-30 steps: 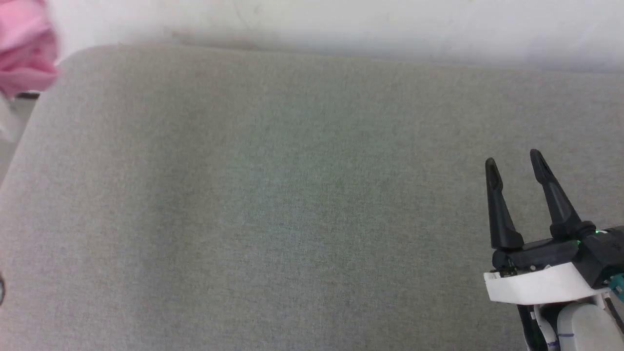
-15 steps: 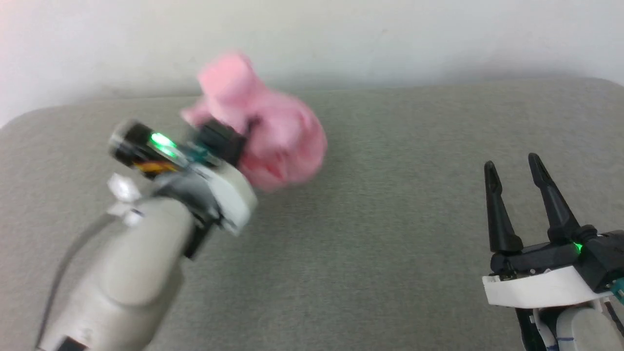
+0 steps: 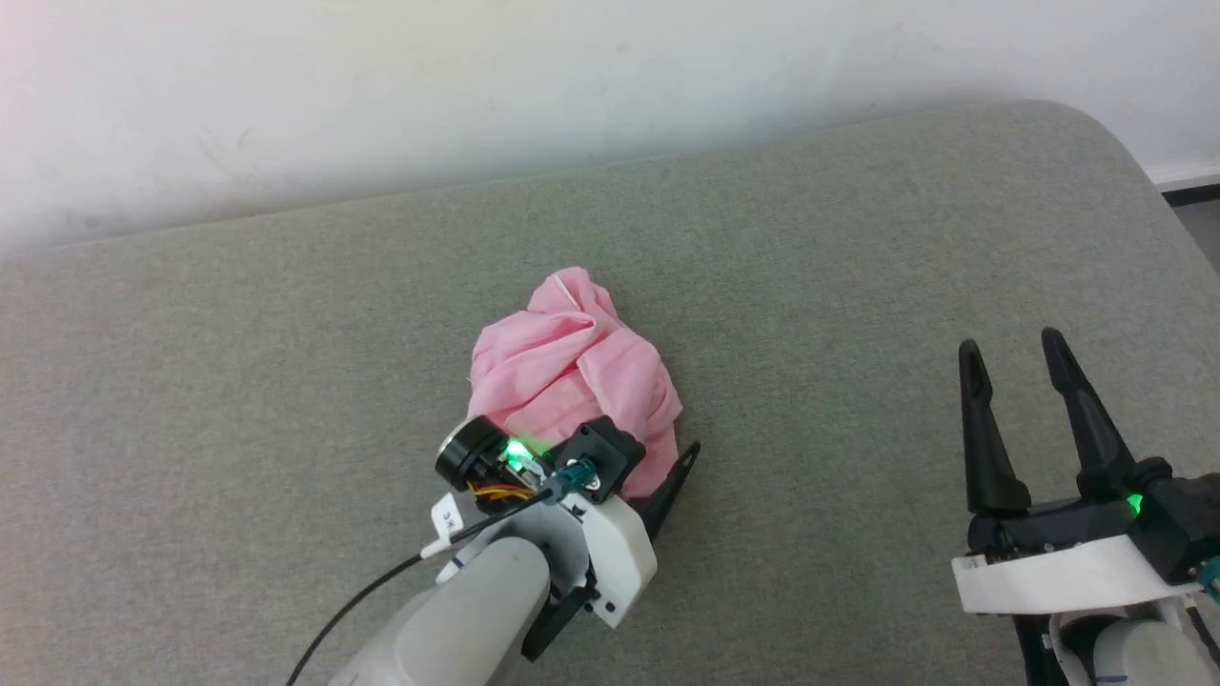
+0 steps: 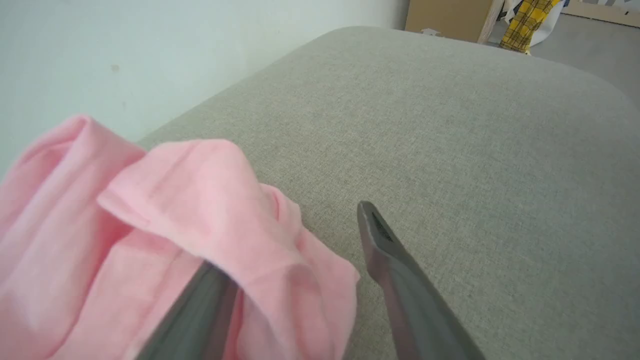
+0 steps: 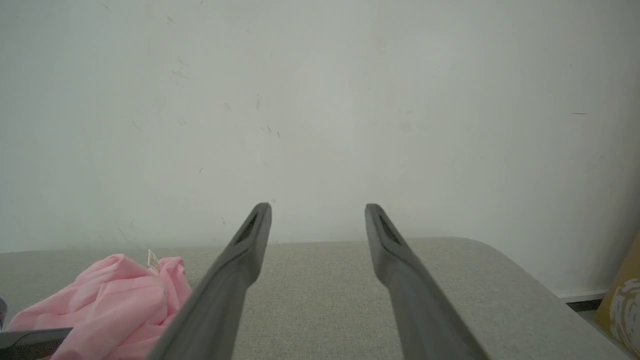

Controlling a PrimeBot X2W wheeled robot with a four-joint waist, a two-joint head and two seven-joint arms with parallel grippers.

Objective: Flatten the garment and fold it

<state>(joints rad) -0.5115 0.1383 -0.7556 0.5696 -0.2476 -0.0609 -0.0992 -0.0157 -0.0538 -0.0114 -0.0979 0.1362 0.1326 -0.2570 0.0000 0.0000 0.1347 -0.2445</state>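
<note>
Garment [image 3: 572, 367] lies crumpled in a pink heap near the middle of the grey cloth-covered counter [image 3: 238, 362]. Its small white label [image 5: 153, 260] stands at the heap's end nearest the counter's wall edge, with print too small to read. The left end effector [image 4: 300, 240] is released, its jaws spread. One finger sits under a pink fold and the other over bare counter just beside the heap. The right end effector [image 3: 1008, 343] hovers released and empty near the counter's right end, well apart from the heap.

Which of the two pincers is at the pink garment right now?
The left pincer: its jaws stand open, with one finger under a fold of the crumpled pink garment. The right pincer is open too, but well apart from it.
</note>
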